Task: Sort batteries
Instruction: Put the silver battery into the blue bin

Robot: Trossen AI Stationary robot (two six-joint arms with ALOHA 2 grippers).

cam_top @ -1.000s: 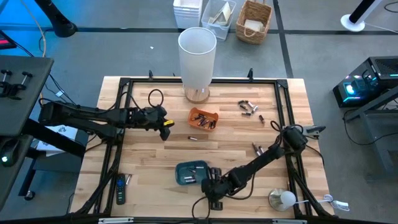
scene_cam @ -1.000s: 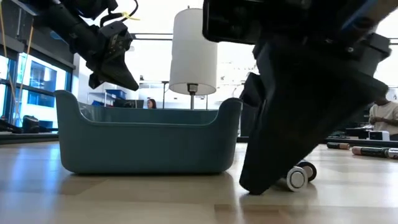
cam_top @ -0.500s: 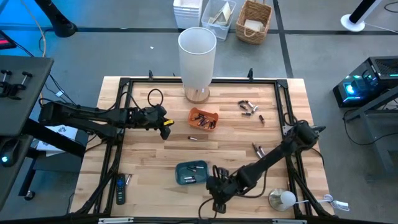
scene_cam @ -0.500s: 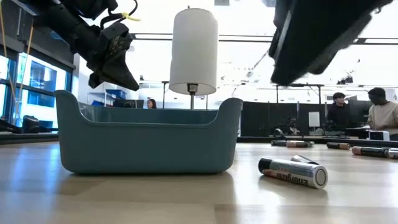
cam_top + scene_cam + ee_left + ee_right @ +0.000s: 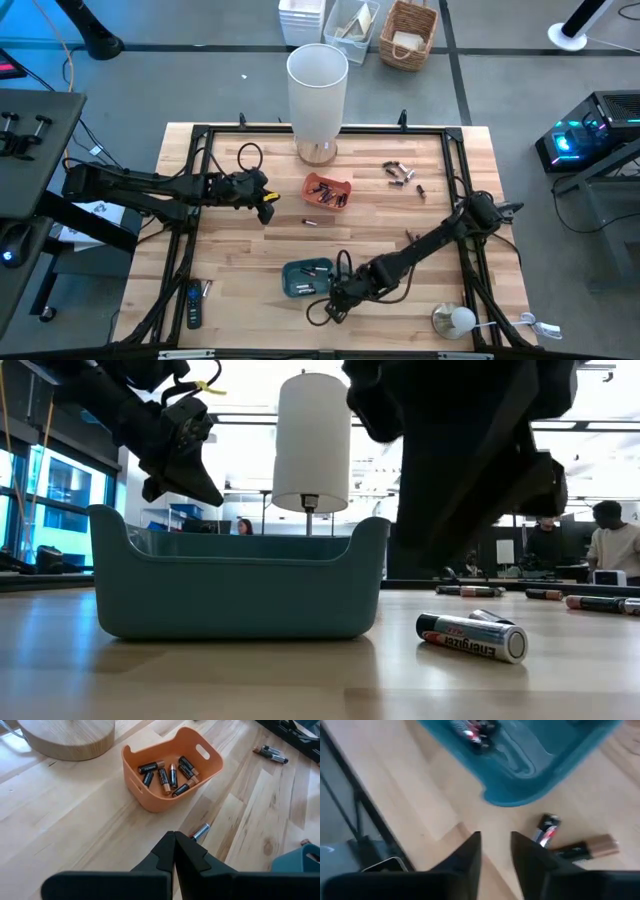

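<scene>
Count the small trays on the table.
2. The orange tray sits near the middle of the table; the teal tray sits nearer its front edge. None appears hidden.

Grey floor [image 5: 150,80]; wicker basket [image 5: 408,35]; bright windows [image 5: 60,490] behind.

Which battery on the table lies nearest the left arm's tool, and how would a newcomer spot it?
Start at the tall white cylinder at the table's far edge, then drop to the orange tray in front of it. Just nearer than that tray, a single battery lies on bare wood, beyond the left tool. It lies alone; others sit in trays or clusters.
</scene>
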